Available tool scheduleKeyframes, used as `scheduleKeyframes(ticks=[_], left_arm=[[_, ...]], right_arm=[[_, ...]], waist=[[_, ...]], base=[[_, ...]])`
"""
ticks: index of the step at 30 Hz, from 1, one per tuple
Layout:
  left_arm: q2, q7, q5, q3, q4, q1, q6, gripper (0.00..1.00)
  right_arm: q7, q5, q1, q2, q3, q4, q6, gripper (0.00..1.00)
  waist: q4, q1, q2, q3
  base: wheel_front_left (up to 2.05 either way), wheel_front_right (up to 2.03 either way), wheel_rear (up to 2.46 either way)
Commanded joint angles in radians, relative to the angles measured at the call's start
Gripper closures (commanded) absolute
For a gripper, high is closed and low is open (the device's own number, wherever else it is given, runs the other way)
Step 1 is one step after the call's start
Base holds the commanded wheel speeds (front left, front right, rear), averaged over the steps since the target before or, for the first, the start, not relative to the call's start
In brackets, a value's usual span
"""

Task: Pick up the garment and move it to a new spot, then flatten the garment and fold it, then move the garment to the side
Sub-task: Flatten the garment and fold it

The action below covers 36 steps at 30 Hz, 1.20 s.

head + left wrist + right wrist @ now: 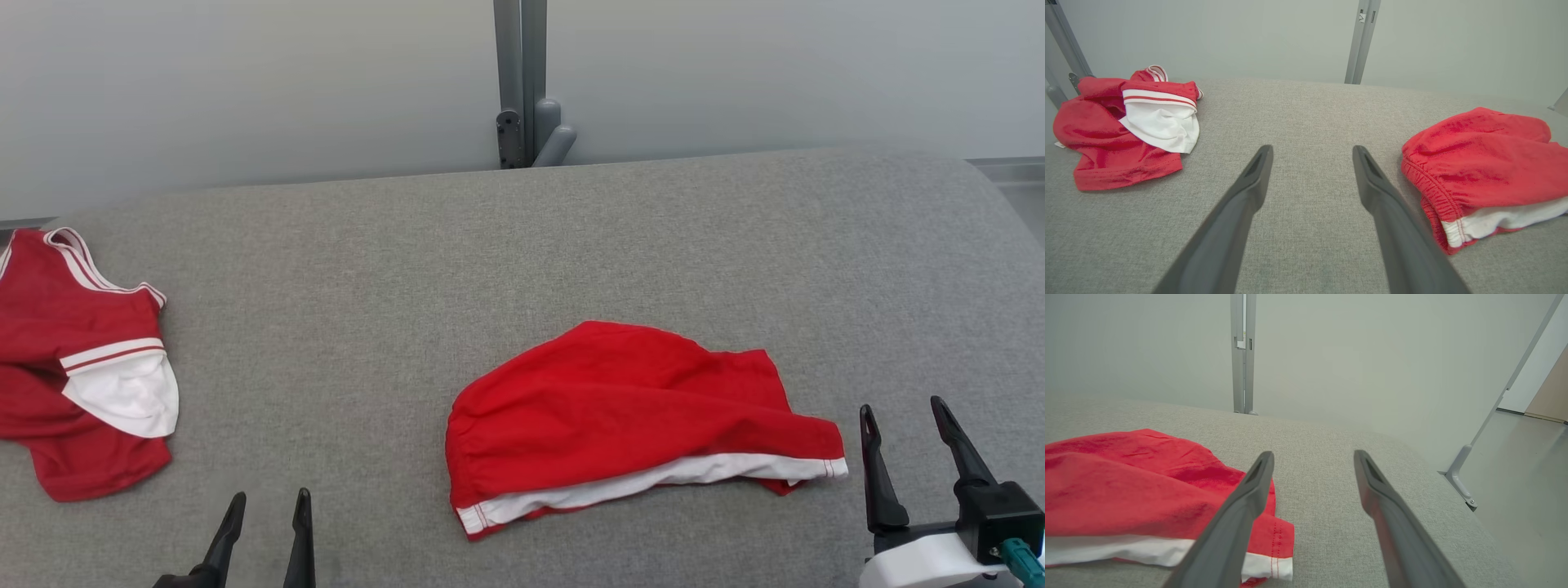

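Your left gripper (270,496): long dark tapered fingers (222,539) | your right gripper (902,406): same fingers, black block (1000,510), white wrist (922,563), teal plug (1020,559)

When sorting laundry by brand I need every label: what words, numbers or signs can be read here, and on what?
Nothing is legible.
White sticker on the grey post: a dark mark, too small to read.
Red garment: no print or tag showing.
Red-and-white garment: stripes but no lettering showing.

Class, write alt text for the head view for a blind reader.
A crumpled bright red fabric garment with white trim lies on a grey fabric-covered table, between the open left claw and open right claw. A darker red-and-white garment sits far left.
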Motion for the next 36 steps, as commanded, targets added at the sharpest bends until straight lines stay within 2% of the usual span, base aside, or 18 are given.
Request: scheduleKeyframes(ticks=[1,6,19,28,32,36], left_arm=[[-0.017,0.000,0.029,0.033,0.013,0.014,-0.030,0.00],[-0.051,0.000,0.071,0.087,0.035,0.020,-0.072,0.00],[-0.083,0.000,0.103,0.117,0.043,0.008,-0.093,0.00],[-0.088,0.000,0.080,0.072,0.043,-0.004,-0.093,0.00],[-0.076,0.011,0.064,0.008,0.094,-0.022,-0.093,0.00],[-0.076,0.103,0.040,-0.043,0.114,-0.050,-0.093,0.00]], right_arm=[[-0.003,0.003,0.009,-0.003,-0.002,0.005,0.000,0.00],[-0.003,0.009,0.014,-0.003,0.001,0.015,0.000,0.00],[-0.003,0.017,0.004,-0.002,0.018,0.023,0.000,0.00],[-0.003,0.020,-0.012,-0.002,0.023,0.019,0.000,0.00],[-0.003,-0.013,-0.011,-0.023,0.049,0.077,0.000,0.00],[-0.003,-0.029,-0.040,-0.045,0.067,0.183,0.000,0.00]], waist=[[0.005,0.0000,0.0055,-0.002],[0.007,0.0000,0.0055,-0.006],[-0.001,0.0000,0.0055,-0.005],[-0.019,0.0000,0.0055,0.006],[-0.031,0.0000,0.0055,0.018],[-0.042,0.0000,0.0055,0.049]], base=[[0.00,0.00,0.00],[0.00,0.00,0.00],[0.00,0.00,0.00],[0.00,0.00,0.00],[0.00,0.00,0.00],[0.00,0.00,0.00]])
